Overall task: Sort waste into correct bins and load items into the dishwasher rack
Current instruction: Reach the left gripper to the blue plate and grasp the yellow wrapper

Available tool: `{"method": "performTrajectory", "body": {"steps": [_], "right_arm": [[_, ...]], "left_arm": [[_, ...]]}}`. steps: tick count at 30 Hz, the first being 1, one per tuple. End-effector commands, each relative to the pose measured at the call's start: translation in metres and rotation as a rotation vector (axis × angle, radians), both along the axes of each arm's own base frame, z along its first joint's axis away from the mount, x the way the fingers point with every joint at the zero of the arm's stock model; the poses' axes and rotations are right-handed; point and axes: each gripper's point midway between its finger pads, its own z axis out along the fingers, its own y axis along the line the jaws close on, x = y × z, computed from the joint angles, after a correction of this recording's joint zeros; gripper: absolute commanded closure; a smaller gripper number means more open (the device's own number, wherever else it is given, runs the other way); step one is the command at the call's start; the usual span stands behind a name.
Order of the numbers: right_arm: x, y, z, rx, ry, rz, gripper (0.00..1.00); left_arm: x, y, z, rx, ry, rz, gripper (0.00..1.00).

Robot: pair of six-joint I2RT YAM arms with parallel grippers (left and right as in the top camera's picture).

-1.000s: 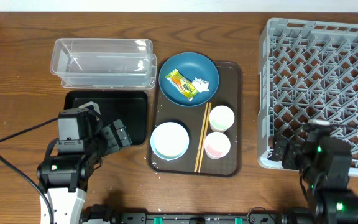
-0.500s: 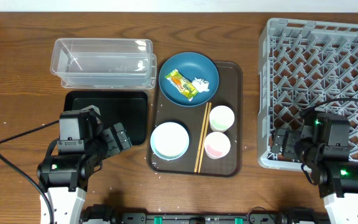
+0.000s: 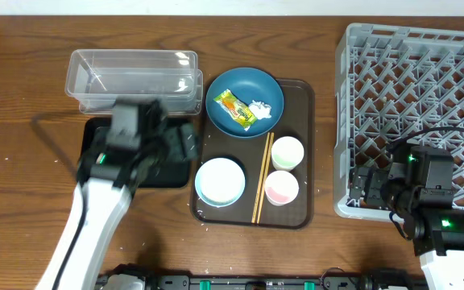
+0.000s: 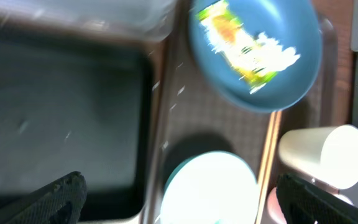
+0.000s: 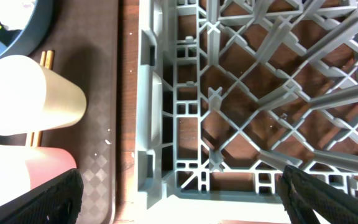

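Note:
The blue bowl (image 3: 225, 87) sits at the back of the brown tray and holds the snack wrapper (image 3: 236, 107) and the white tissue (image 3: 261, 110). It also shows, blurred, in the left wrist view (image 4: 291, 81). The white bowl (image 3: 220, 180), the chopsticks (image 3: 262, 181) and two cups (image 3: 287, 151) (image 3: 281, 187) lie in front of it. My left gripper (image 3: 185, 147) is open and empty above the right edge of the black tray (image 3: 97, 129), next to the clear tub (image 3: 134, 80). My right gripper (image 3: 362, 187) is open and empty at the front-left corner of the grey rack (image 3: 417, 80). I cannot make out loose rice.
The brown serving tray (image 3: 300, 101) lies between the bins and the rack. In the right wrist view the rack's wall (image 5: 160, 124) stands just right of the tray and the upper cup (image 5: 30, 93). The left arm's cable trails over the table's left side.
My left arm has swung up and to the right, from the table's front left to over the black tray's right edge. My right arm has barely moved in the last half second.

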Motion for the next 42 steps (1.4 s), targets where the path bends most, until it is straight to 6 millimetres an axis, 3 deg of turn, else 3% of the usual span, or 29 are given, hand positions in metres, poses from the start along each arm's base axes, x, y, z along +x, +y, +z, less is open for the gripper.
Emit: {"method": "performTrajectory", "body": {"steps": [1, 6, 10, 15, 21, 26, 34, 38, 42], "right_arm": [[0.004, 0.006, 0.011, 0.025, -0.027, 0.013, 0.01], [0.004, 0.007, 0.010, 0.026, -0.025, 0.013, 0.01], [0.004, 0.007, 0.010, 0.026, -0.025, 0.013, 0.01], [0.004, 0.007, 0.010, 0.026, -0.025, 0.013, 0.01], [0.003, 0.007, 0.010, 0.026, -0.024, 0.013, 0.01], [0.003, 0.007, 0.010, 0.026, -0.023, 0.013, 0.01], [0.003, 0.007, 0.010, 0.026, -0.020, 0.013, 0.01], [0.003, 0.007, 0.010, 0.026, -0.020, 0.013, 0.01], [0.003, 0.007, 0.010, 0.026, -0.020, 0.013, 0.01]], "left_arm": [[0.037, -0.027, 0.013, 0.038, -0.031, -0.080, 0.00], [0.086, -0.058, -0.001, 0.034, -0.005, -0.121, 0.00], [0.112, -0.082, -0.028, 0.009, -0.004, -0.157, 0.00], [0.125, -0.106, -0.072, 0.012, 0.023, -0.195, 0.00], [0.122, -0.129, -0.118, 0.029, 0.076, -0.241, 0.03], [0.115, -0.136, -0.140, 0.044, 0.119, -0.259, 0.39], [0.106, -0.132, -0.145, 0.057, 0.163, -0.259, 0.94], [0.103, -0.130, -0.143, 0.060, 0.172, -0.259, 0.94], [0.106, -0.131, -0.125, 0.050, 0.136, -0.259, 0.94]]}}
